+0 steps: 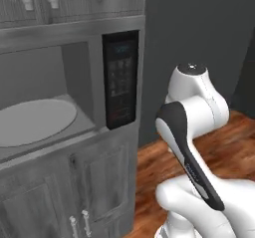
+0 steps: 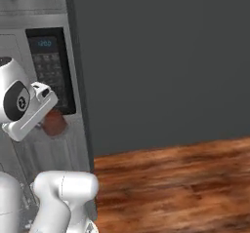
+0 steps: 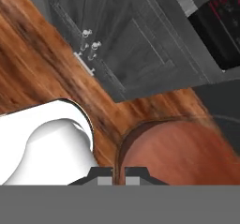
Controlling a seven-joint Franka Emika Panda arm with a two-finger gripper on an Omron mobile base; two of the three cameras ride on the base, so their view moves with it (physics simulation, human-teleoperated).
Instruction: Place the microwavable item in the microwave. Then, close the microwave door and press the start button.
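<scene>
We are holding the reddish-brown cup [image 2: 53,122] in our closed gripper [image 3: 119,170], at six o'clock below the microwave [image 1: 74,82] control strip [image 2: 51,68], turntable plate [image 1: 35,121] showing inside.

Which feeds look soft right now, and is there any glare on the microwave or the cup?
Left base view: mildly soft, flat light, no glare on the turntable plate or control strip. Right base view: floor grain smeared, cup small and fuzzy beside the arm. Hand view: cup so close it blurs, edges ghosted; cabinet handles reasonably sharp.
</scene>
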